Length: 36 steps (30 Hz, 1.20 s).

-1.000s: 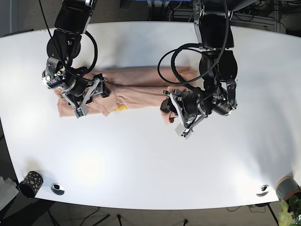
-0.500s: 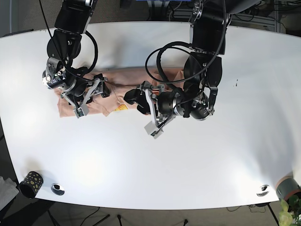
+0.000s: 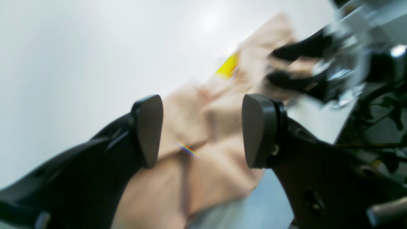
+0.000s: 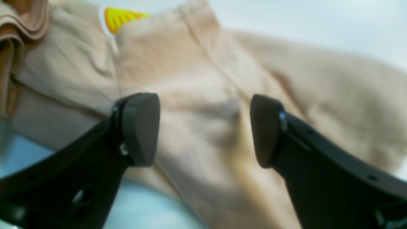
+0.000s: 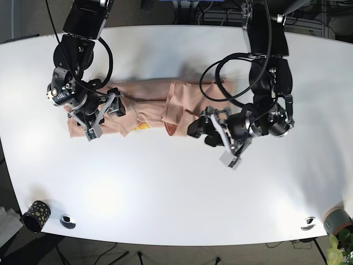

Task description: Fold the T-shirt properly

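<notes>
T-shirt [image 5: 165, 105] fold visible in all views, left gripper [image 3: 200, 130] and right gripper [image 4: 203, 130] spread wide, empty

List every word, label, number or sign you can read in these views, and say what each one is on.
No readable text in any view.
T-shirt: a yellow printed patch shows, also seen in the left wrist view, but it is too blurred to tell whether it bears any letters.
Dark cup at the table edge: patterned with light dots, no words legible.
Left gripper and right gripper: no markings visible.
</notes>
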### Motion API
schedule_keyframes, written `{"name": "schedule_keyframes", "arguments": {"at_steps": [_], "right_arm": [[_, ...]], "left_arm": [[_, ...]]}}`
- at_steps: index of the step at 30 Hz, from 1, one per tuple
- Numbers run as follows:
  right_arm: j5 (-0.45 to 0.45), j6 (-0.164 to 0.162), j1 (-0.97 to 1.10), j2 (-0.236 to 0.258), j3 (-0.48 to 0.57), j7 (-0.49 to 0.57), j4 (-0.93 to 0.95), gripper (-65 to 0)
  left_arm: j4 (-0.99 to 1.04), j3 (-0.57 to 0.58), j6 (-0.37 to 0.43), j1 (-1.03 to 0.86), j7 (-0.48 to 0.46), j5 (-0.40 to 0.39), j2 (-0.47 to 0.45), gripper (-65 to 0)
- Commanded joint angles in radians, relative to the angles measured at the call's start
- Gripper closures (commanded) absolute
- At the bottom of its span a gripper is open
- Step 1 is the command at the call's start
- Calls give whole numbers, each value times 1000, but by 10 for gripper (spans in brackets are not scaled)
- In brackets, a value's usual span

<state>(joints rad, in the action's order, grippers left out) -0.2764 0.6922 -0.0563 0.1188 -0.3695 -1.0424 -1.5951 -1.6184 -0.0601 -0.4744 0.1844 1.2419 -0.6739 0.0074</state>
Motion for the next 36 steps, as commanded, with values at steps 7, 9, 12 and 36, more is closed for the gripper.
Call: {"name": "schedule_keyframes", "arguments": {"at_steps": [7,9,12,36], "right_arm": [[-317,6,-26,15,-46,-123,-126,-430],[-376,6,-20,9,-35,-149,-138,-431],[-439,6,-7,-1,22,-158,-141,-433],[-455,6,-60,-72,359,-51,170,-431]], "left_arm": [[-21,1,-68,-75,-15,46,-119,-364],[-21,-1,-129,-93,-17,78,-134,-350],[-21,-1,-195,-104,-35,128,-151,-279],[-15,4,-224,-118,-78,239,-149,-240]]}}
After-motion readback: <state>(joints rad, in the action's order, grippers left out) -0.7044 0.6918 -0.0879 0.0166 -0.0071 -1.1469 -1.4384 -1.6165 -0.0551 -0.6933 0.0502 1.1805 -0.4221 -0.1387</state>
